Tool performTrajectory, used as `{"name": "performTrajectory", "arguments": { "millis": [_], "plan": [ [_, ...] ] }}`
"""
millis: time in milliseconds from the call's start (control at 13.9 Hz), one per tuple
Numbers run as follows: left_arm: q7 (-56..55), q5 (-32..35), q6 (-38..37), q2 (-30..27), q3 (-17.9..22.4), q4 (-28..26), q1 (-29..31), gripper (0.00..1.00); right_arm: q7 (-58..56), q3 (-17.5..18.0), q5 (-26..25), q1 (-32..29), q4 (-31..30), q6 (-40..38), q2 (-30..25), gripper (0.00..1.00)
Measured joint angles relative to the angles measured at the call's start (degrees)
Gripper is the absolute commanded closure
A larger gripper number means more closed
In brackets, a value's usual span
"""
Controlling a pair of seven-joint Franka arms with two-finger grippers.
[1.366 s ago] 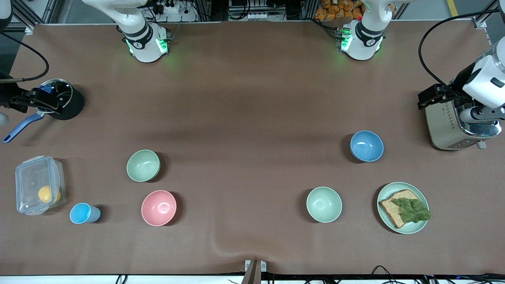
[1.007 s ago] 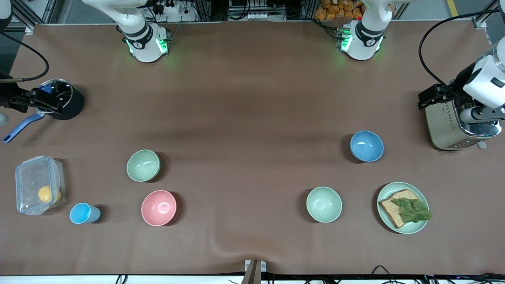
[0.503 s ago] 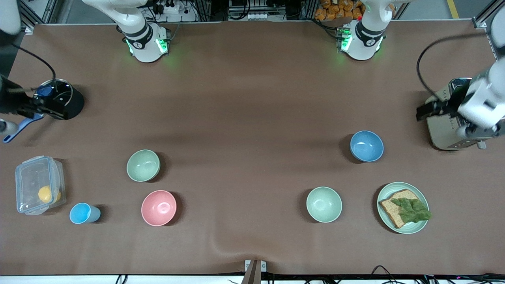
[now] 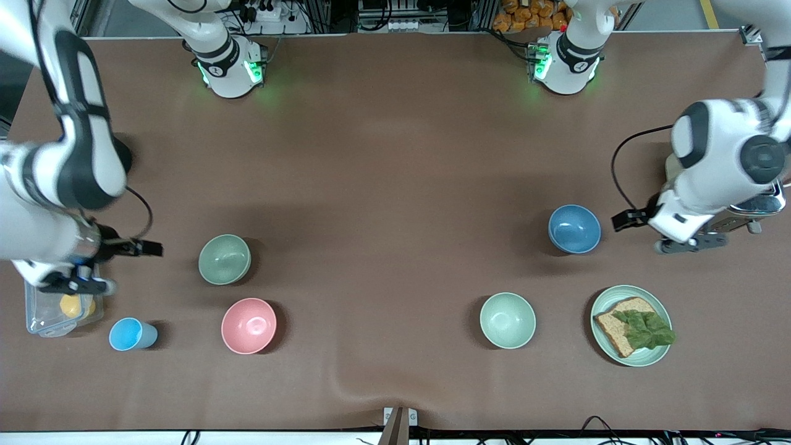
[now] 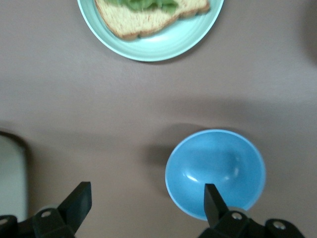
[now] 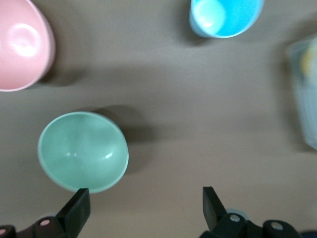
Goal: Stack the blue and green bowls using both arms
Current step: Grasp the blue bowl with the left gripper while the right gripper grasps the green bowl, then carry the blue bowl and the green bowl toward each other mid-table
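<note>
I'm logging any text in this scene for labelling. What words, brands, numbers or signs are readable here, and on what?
No text is readable in any view.
Blue bowl, green bowl, pink bowl, cup, plate: plain, no print.
Arm bases: small round marks, too small to read.
Toaster: mostly hidden by the left arm; no lettering legible.
Left gripper and right gripper: no markings.

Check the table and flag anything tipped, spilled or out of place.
Nothing stands out. The blue bowl, green bowl, pink bowl and paler green bowl all sit upright and apart. Bread and lettuce stay on the plate. Only the table covering has a slight wrinkle.
</note>
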Motion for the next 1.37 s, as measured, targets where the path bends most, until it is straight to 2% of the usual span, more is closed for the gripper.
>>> {"name": "performTrajectory", "arguments": {
  "millis": [144,359,719,863,935,1007,1078,1150,1222,1366],
  "plan": [
    [0.07,0.01,3.62,0.87,0.0,-4.23,0.49,0.0,0.02,0.69,0.07,1.43,0.1,3.02,3.52,0.0],
    [0.09,0.01,4.01,3.07,-0.01,-5.06,0.59,0.0,0.57,0.96,0.79,4.44,0.03,6.38,6.98,0.0],
    [0.1,0.01,4.79,6.47,0.0,-5.01,0.86,0.22,0.6,0.67,3.18,5.25,-0.22,7.69,10.16,0.0],
    [0.1,0.01,5.15,7.45,-0.01,-4.91,0.87,0.35,0.6,0.43,3.3,4.7,-0.65,7.88,10.17,0.0],
    [0.1,0.01,5.23,7.86,-0.01,-4.79,0.87,0.5,0.6,0.4,3.33,4.31,-1.18,8.28,10.17,0.0],
    [0.1,0.01,5.29,8.18,-0.03,-4.63,0.87,0.68,0.6,0.36,3.35,3.88,-2.28,9.29,10.2,0.0],
    [0.1,0.01,5.3,8.44,-0.06,-4.4,0.86,0.88,0.6,0.31,3.37,3.42,-3.73,10.63,10.23,0.13],
    [0.1,0.01,5.3,8.64,-0.12,-4.21,0.83,1.0,0.6,0.3,3.37,3.04,-5.07,11.69,10.25,0.64],
    [0.1,0.01,5.3,8.8,-0.19,-4.08,0.78,1.0,0.6,0.29,3.37,2.76,-6.07,12.29,10.27,0.97],
    [0.1,0.01,5.31,8.99,-0.31,-3.9,0.71,1.0,0.6,0.29,3.5,2.48,-6.83,12.61,10.27,1.0]
  ]
}}
